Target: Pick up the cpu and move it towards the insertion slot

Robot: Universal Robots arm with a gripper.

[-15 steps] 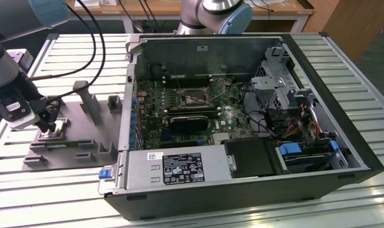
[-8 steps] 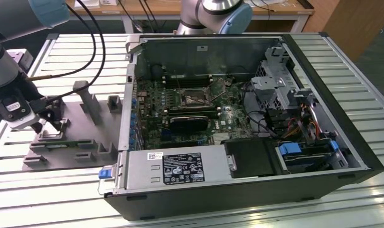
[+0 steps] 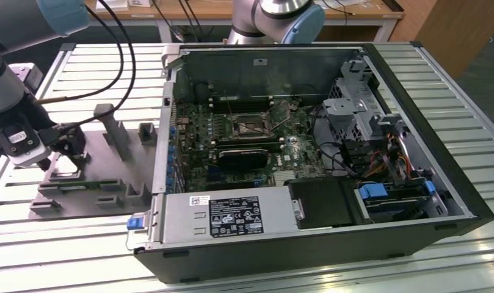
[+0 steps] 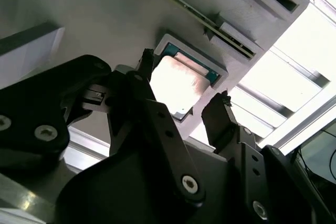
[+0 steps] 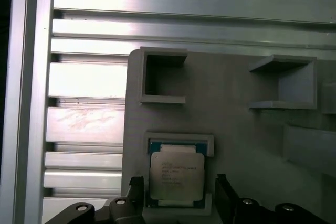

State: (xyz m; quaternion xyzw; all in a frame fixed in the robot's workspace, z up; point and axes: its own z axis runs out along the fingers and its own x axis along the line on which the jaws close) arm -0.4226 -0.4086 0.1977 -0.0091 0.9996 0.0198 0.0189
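Gripper [image 4: 184,80] fingers [image 4: 223,114] sit closest in both wrist views: spread wide, one on each side of the cpu [image 4: 176,85], nothing in their grasp. From what I can see there's a gap between each fingertip and the chip's edges, so no contact.

cpu [image 5: 177,176] lies flat, metal top up, in a shallow raised-rim pocket on the grey fixture plate [image 5: 236,145]. Pocket is close to one edge of the plate. Two open box-shaped brackets [image 5: 163,77] stand on the same plate, a bit away from the pocket.

Exterior view: gripper [image 3: 65,160] is low over the fixture plate [image 3: 116,171], at the plate's end on the exterior view's left. Upright posts [image 3: 108,125] rise from the plate just beside it.

Open computer case [image 3: 312,262] lies side-up just beside the plate, on the exterior view's right of it. Insertion slot [image 3: 248,125] is on the motherboard inside that case, metal frame around a dark centre, well apart from the plate and the chip.

Plate and case both rest on a slatted aluminium table [image 3: 83,244]. Black cables [image 3: 124,55] run from the arm down toward the gripper, above the plate.
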